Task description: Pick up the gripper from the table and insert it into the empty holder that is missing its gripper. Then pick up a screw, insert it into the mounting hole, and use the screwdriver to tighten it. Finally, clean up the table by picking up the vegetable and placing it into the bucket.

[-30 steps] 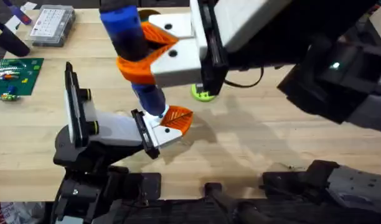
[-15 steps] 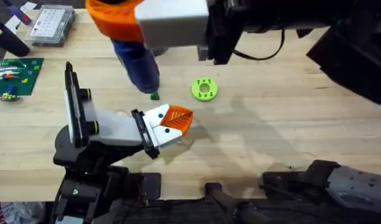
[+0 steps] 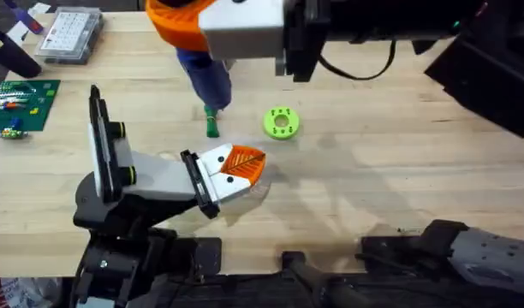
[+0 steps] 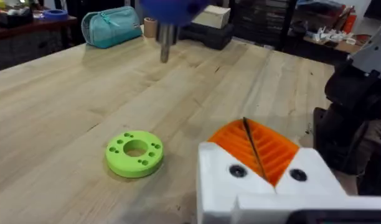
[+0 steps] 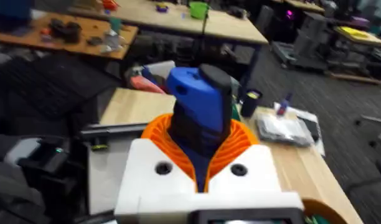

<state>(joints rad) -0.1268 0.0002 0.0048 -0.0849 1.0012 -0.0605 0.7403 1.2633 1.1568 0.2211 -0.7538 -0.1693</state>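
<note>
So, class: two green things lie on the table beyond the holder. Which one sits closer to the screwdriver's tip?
The vegetable, slender and dark green, lies right by the tip of the screwdriver. The lime-green disc, round with holes, sits further off to the side.

Even, bright light falls from above on the pale wooden desk [image 3: 399, 171] in the overhead view, with no harsh glare. Soft, faint shadows lie on the wood toward 4 o'clock of the lime-green disc [image 3: 281, 121] and beneath the holder [image 3: 151, 180]. The right gripper [image 3: 223, 30], raised close under the camera at 12 o'clock, looks large and soft-edged, and the screwdriver [image 3: 206, 77] in it is smeared. The desk surface is sharp. In the left wrist view the disc and wood grain are crisp, the blue screwdriver blurred, the room behind dim. The right wrist view is blurred only in its background, which is dim and streaked.
</note>
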